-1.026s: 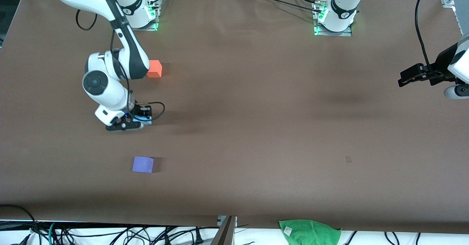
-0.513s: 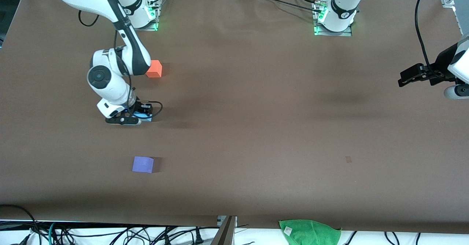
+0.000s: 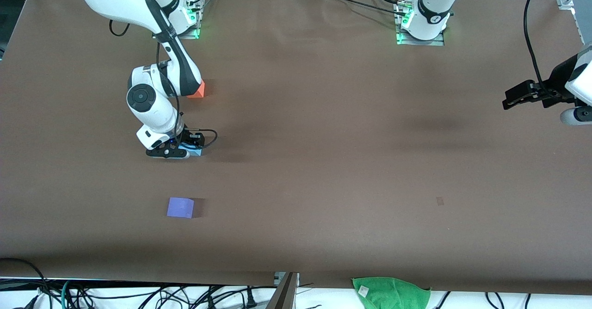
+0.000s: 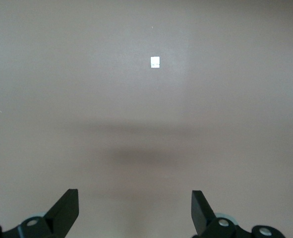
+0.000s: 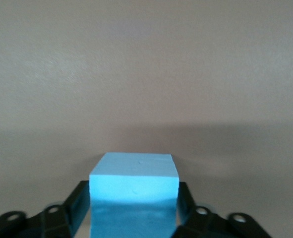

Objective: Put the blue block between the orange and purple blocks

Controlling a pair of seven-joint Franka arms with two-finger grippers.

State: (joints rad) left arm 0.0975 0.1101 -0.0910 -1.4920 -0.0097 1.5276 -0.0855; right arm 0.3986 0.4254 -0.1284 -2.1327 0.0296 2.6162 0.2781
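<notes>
Right claw [image 3: 179,152] is low on the tabletop [image 3: 323,138], fingers against the blue block [image 5: 134,191], which sits between orange block [image 3: 199,89] and purple block [image 3: 180,207]. Placement looks done; release and retreat remain. Left claw [image 4: 135,213] waits, spread wide, empty.

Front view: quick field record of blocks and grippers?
blue block: on table, between orange and purple
orange block: farther from camera, partly hidden by right arm
purple block: nearer to camera
right gripper: around blue block, fingers against its sides
left gripper: open, waiting at left arm's table end
</notes>
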